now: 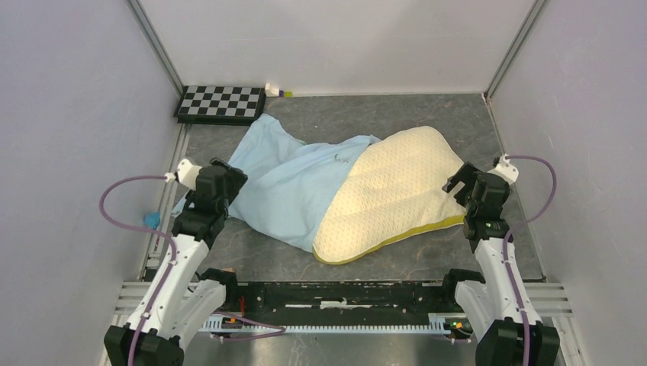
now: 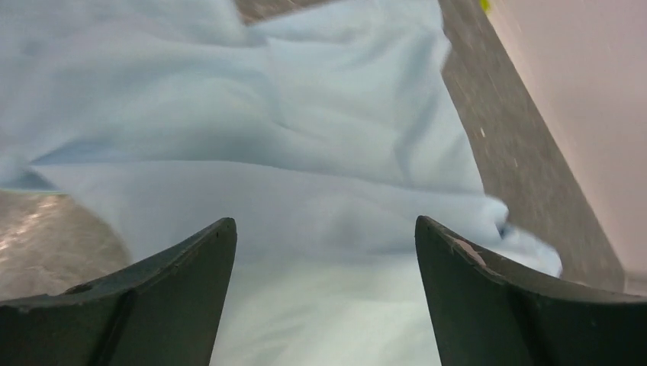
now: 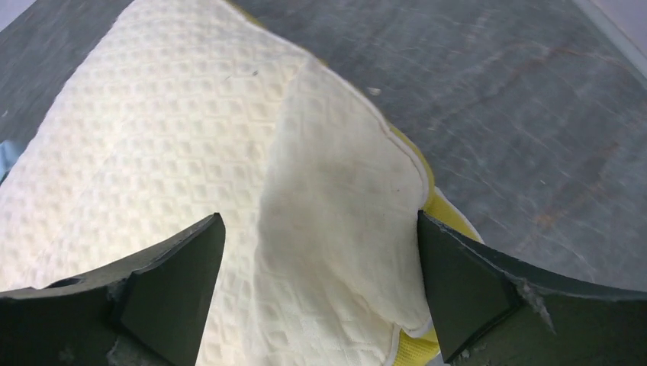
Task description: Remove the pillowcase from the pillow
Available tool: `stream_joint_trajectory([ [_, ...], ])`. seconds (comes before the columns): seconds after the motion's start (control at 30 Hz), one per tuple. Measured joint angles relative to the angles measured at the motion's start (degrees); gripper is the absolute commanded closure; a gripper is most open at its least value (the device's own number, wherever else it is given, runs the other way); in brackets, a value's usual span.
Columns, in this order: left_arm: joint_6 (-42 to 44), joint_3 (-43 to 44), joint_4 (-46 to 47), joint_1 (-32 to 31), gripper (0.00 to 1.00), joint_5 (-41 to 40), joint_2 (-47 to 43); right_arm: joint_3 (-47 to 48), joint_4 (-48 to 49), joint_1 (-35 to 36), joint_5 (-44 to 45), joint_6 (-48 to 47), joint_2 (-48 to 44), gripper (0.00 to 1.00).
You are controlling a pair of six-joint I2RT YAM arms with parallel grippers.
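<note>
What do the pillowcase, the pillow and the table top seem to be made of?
The pillowcase looks like thin matte woven cloth, perhaps cotton: it lies in soft wrinkles. The pillow has a cream textile cover with small diamond relief; its filling is hidden. The table seems hard, mottled grey, slightly glossy, perhaps laminate or stone.

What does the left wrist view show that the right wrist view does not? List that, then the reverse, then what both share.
Left wrist only: the wrinkled light-blue fabric pillowcase filling the view under the open left gripper, plus a pale wall at right. Right wrist only: the thick cream-yellow dimpled pillow with its mustard-yellow side band, under the open right gripper; a faint blue sliver at its left edge may be pillowcase. Both: the grey table and dark fingers spread apart in front.
</note>
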Motion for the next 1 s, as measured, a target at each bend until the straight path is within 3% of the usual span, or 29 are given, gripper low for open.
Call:
stream_joint_trajectory([
  [0.13,7.04,1.31,4.46,-0.02,0.05,12.37,2.86,2.73,0.96,0.5,-6.62,-4.17,1.95,0.02],
  [0.3,12.28,3.37,7.02,-2.56,0.02,21.42,5.7,8.15,-1.05,8.11,-1.86,-8.11,2.19,0.02],
  [0.43,16.39,7.78,5.4,-9.6,0.0,20.13,10.32,12.83,-5.29,16.57,10.84,-7.34,2.73,0.02],
  [0.63,19.76,14.29,1.62,-17.49,0.0,13.9,17.81,23.76,-15.43,20.11,26.99,-1.73,9.99,0.02],
  [1.0,21.73,15.93,-0.17,-17.97,0.0,8.13,28.02,25.4,-15.32,33.11,20.13,1.11,15.67,0.02],
])
